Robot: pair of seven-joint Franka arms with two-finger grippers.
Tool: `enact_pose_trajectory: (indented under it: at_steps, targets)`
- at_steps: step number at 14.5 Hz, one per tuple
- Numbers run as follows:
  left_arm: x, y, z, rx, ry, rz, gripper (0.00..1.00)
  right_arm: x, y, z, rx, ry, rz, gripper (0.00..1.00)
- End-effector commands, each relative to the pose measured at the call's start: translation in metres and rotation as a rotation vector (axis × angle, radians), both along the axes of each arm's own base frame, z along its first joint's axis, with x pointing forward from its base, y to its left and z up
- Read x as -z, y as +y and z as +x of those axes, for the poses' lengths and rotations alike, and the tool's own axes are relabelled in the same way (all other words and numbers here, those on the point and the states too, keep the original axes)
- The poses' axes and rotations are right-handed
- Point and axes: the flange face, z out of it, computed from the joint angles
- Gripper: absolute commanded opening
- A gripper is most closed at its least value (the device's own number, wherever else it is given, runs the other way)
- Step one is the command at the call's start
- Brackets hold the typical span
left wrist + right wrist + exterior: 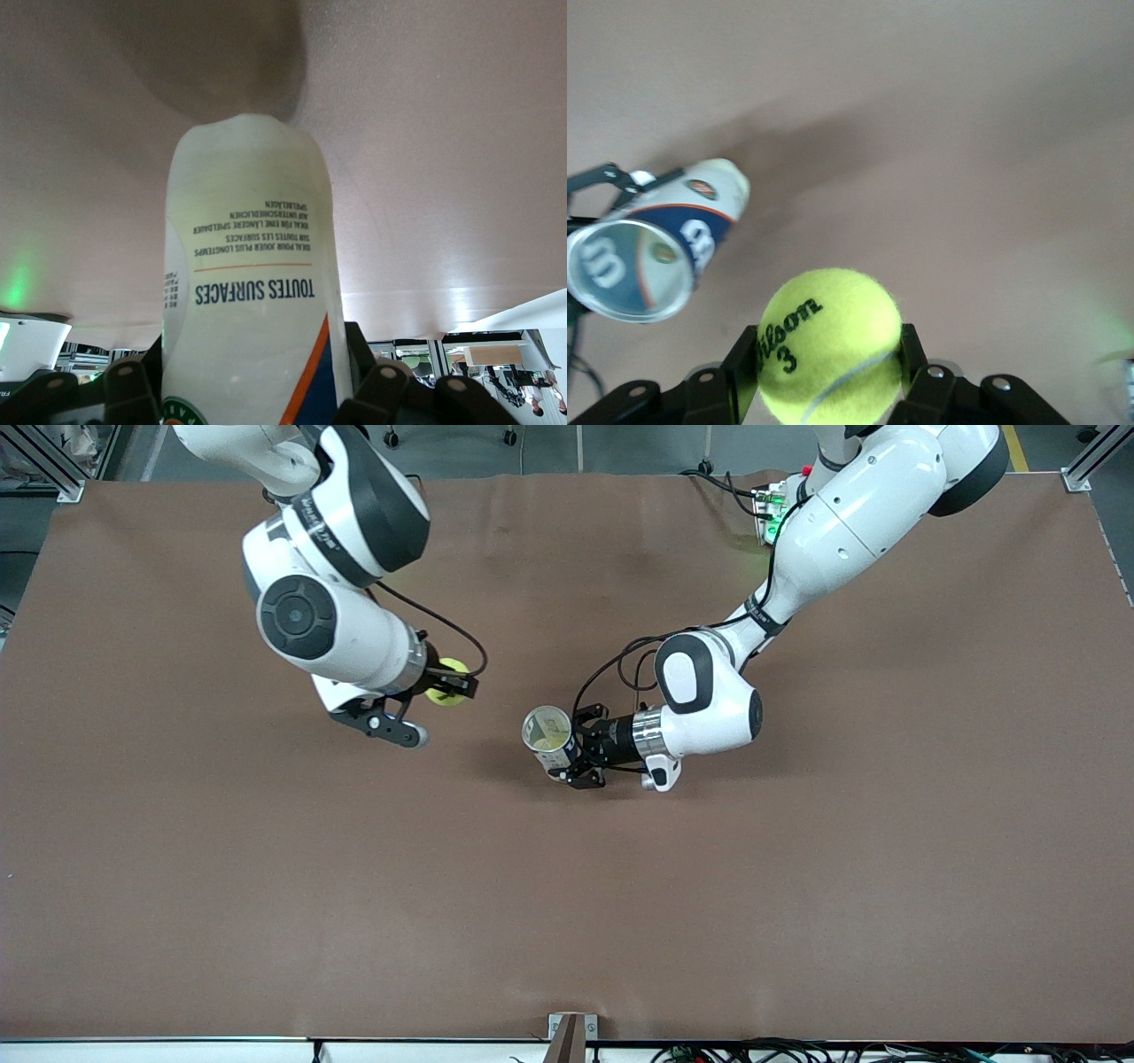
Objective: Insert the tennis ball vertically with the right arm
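Yellow ball [446, 682] in right pincer [450, 683] | can [551, 737] tilted, mouth toward right pincer, in left pincer [578, 747]

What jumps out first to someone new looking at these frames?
The yellow tennis ball clamped in the right gripper, up over the brown table toward the right arm's end. Next, the ball can held tilted by the left gripper over the table's middle, open mouth toward the right gripper, apart from the ball.

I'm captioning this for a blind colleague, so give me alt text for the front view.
The right gripper holds a tennis ball above a brown table. Toward the left arm's end, the left gripper holds a tilted can, open mouth toward the right gripper.
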Motion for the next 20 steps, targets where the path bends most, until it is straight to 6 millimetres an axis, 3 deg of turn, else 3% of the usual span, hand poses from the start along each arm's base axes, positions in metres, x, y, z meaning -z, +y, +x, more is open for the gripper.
enact_pose_trajectory:
  at_steps: [1, 3, 8, 11, 15, 20]
  targets:
    - [-0.005, -0.002, 0.003, -0.037, -0.012, -0.007, 0.74, 0.005, 0.036, 0.006, 0.113, -0.015, 0.045, 0.33]
    - [-0.006, -0.001, 0.004, -0.053, -0.005, -0.009, 0.74, 0.012, 0.061, 0.003, 0.174, -0.045, 0.075, 0.33]
    - [-0.005, -0.006, 0.003, -0.087, -0.003, -0.011, 0.74, 0.016, 0.096, 0.014, 0.273, -0.09, 0.109, 0.33]
    - [-0.005, -0.009, 0.0, -0.091, -0.006, -0.007, 0.74, 0.016, 0.1, 0.022, 0.289, -0.098, 0.116, 0.33]
    - [-0.007, -0.007, 0.002, -0.092, -0.016, -0.008, 0.74, 0.016, 0.088, 0.031, 0.299, -0.104, 0.109, 0.33]
    - [-0.006, -0.006, 0.002, -0.093, -0.014, -0.007, 0.74, 0.02, 0.086, 0.031, 0.293, -0.106, 0.096, 0.33]
